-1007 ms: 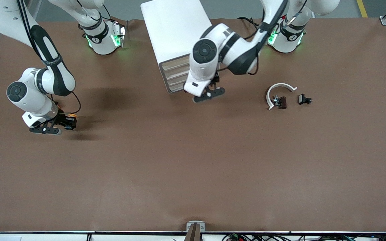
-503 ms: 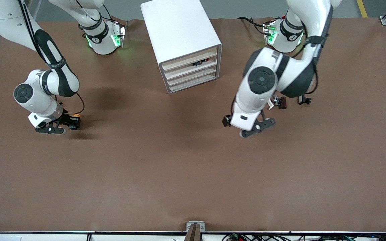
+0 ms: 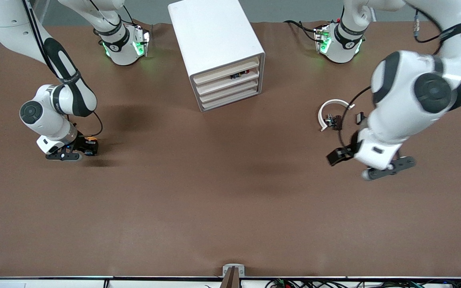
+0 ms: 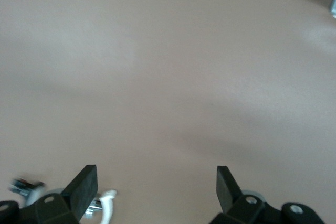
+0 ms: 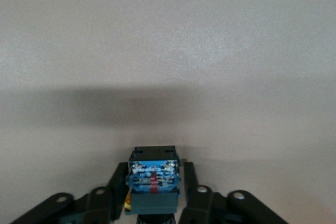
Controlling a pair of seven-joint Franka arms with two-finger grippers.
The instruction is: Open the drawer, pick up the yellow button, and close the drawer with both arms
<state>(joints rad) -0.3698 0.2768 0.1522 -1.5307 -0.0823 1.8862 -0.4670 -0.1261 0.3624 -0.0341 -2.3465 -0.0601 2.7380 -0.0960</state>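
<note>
My right gripper (image 3: 83, 150) is opening around the button (image 3: 90, 140), whose orange cap shows low over the table toward the right arm's end. In the right wrist view the button's blue and black body (image 5: 153, 179) sits between the right gripper's fingers (image 5: 195, 192). My left gripper (image 3: 388, 169) is open and empty above bare table, near the white curved strip (image 3: 330, 106). In the left wrist view the left gripper (image 4: 155, 187) has its fingers wide apart. The white drawer cabinet (image 3: 214, 36) stands at mid table with its drawer fronts (image 3: 230, 86) pushed in.
Small black and brown parts (image 3: 334, 121) lie inside the white curved strip, which also shows in the left wrist view (image 4: 107, 205), with another black part (image 3: 360, 117) beside them. Small dark and red parts (image 3: 239, 74) show in a gap between the upper drawers.
My left arm has swung away from the cabinet's drawer fronts to the left arm's end of the table. My right gripper has shifted slightly with the button.
</note>
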